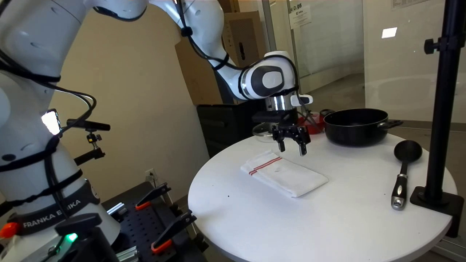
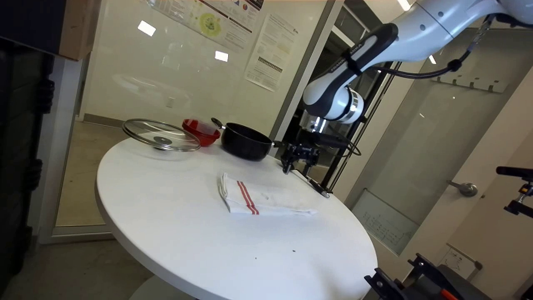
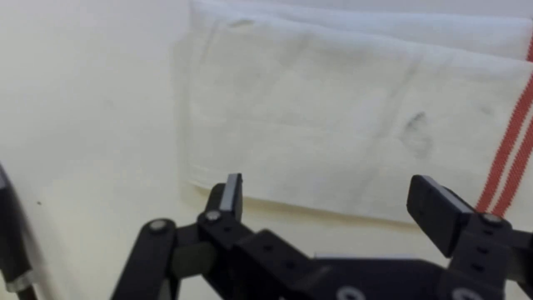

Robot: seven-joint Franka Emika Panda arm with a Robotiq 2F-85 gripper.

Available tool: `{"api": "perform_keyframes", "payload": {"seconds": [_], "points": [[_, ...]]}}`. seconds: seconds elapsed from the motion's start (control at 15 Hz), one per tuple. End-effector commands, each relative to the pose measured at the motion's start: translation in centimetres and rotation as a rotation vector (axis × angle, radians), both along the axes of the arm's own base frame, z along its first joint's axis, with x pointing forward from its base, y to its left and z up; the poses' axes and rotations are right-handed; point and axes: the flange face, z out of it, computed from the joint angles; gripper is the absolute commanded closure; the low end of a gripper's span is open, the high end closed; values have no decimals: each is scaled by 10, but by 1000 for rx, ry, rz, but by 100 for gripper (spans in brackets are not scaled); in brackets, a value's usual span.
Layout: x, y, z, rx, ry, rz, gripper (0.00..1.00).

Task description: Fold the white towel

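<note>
Beside a round white counter (image 1: 255, 222), a beige wall (image 1: 142, 94) is rising on the left in an exterior view. Over the counter the end effector (image 1: 292, 149) is hovering on the far side of the white towel (image 1: 287, 176), apart from it; its fingers (image 3: 231, 193) are standing wide apart, released and clasping nothing.

Judging from the tidy stack, the folding is probably nearing its end: either a last fold is pending or the job is already looking done, and these views are not settling which. Should another fold be wanted, the next move is calling for descending to an edge, pinching every layer and carrying them across; catching only the top sheet would likely be spoiling the stack.

Flat toward the middle of the counter, the towel is lying as a long layered rectangle, its red stripes (image 3: 504, 152) crossing the left end in both exterior views. A lower layer (image 3: 437, 33) is peeking out along the near long edge, so the edges are not quite matching.

Farther out, a black ladle (image 1: 401, 183) is lying at the right, while a black pot (image 1: 355, 129), a red bowl (image 2: 202, 134) and a glass lid (image 2: 163, 141) are sitting along the far side; none is touching the towel.
</note>
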Motion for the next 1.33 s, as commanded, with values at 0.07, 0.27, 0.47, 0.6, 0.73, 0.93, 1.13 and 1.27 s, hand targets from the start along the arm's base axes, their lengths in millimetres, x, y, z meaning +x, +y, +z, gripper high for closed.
{"api": "perform_keyframes", "payload": {"seconds": [0.07, 0.27, 0.47, 0.6, 0.73, 0.93, 1.13, 1.27], "points": [[-29, -33, 7, -11, 20, -10, 0], [-37, -44, 10, -8, 22, -25, 0], [-33, -32, 8, -5, 22, -8, 0], [-31, -34, 2, 10, 13, -64, 0], [-30, -39, -1, 21, 3, -106, 0], [-30, -45, -7, 38, 0, -128, 0], [-28, -56, -16, 19, 11, -95, 0], [-27, -63, -23, 9, 19, -93, 0]]}}
